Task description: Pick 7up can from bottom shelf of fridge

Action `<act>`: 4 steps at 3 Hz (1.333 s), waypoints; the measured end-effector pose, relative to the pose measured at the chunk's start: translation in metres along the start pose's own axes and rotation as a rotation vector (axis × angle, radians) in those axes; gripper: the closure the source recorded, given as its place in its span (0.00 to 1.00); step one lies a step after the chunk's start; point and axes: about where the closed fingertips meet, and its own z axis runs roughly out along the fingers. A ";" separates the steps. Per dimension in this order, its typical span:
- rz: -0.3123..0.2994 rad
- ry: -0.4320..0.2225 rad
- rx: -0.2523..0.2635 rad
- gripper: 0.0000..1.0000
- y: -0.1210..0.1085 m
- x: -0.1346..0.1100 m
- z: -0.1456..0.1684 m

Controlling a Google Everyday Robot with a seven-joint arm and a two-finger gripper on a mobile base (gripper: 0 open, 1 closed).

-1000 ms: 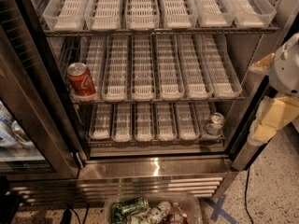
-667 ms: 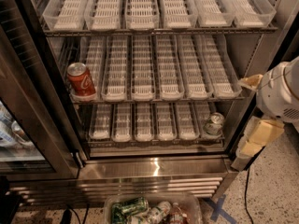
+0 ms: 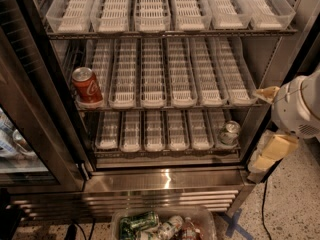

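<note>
The fridge (image 3: 165, 179) stands open on a speckled floor (image 3: 300, 204), with a clear bin (image 3: 200, 210) of cans below its front. At the left of the fridge's middle shelf a red Coca-Cola can (image 3: 86, 86) is seen, unmoved. At the right end of the fridge's bottom shelf (image 3: 165, 155) the 7up can (image 3: 230, 132) stands upright, unchanged. Just outside the fridge's right frame the end effector (image 3: 274, 153) has been lowered slightly. It is open.

the arm (image 3: 299, 109) is a rounded white shell with a small slotted vent underneath and a pale cream tip; the gripper's other finger, blocky and cream-yellow, is below it at the right edge.
</note>
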 end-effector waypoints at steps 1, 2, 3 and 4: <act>0.031 -0.047 0.024 0.00 0.001 0.012 0.038; -0.032 -0.066 0.080 0.00 0.000 0.031 0.096; -0.031 -0.066 0.080 0.00 0.000 0.031 0.096; -0.020 -0.056 0.081 0.00 0.005 0.036 0.102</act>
